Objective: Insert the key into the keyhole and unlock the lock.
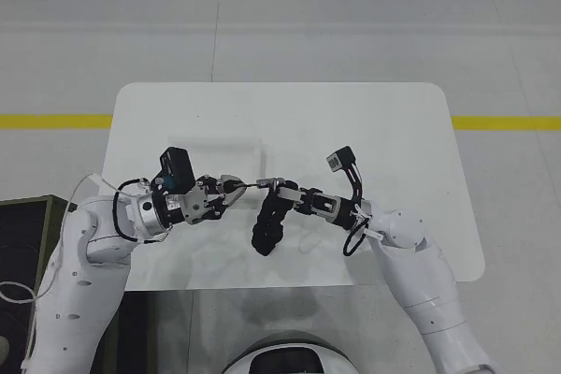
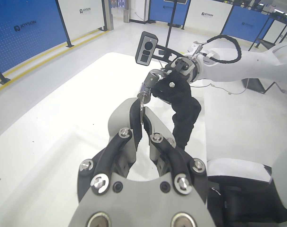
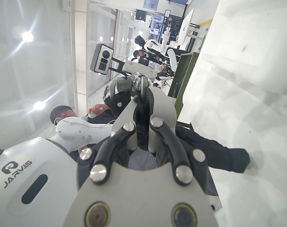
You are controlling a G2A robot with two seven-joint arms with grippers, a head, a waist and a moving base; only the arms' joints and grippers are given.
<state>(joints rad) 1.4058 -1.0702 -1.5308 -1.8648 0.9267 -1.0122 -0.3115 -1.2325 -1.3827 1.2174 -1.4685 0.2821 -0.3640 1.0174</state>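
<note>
The white surface (image 1: 374,122) lies under the lock, which I hold up off it in the air, over the half of the surface nearer my body.

From the lock a long black cloth sleeve (image 1: 266,229) hangs down, thick and limp, and its lower end meets the surface right below the lock. In my left wrist view the sleeve (image 2: 184,112) drops away behind my left pincer.

My right pincer (image 1: 280,194) is closed tight on the lock at the end where the sleeve begins. In my right wrist view the right pincer (image 3: 140,88) has its two fingers pressed together, with black cloth squeezed between them and bright metal showing at the tips.

My left pincer (image 1: 232,190) faces the lock from the opposite side, just beside it. It is nearly closed (image 2: 141,106), with only the thin key clamped flat between the pads.

The lock (image 2: 147,87) is a short silver barrel with a steel loop at its back, tilted so its round end face points at my left pincer.

The key (image 2: 142,113) stands edge-on between my pads, and its tip touches the lock's end face at the keyhole. I cannot tell how far in it sits, if at all.
</note>
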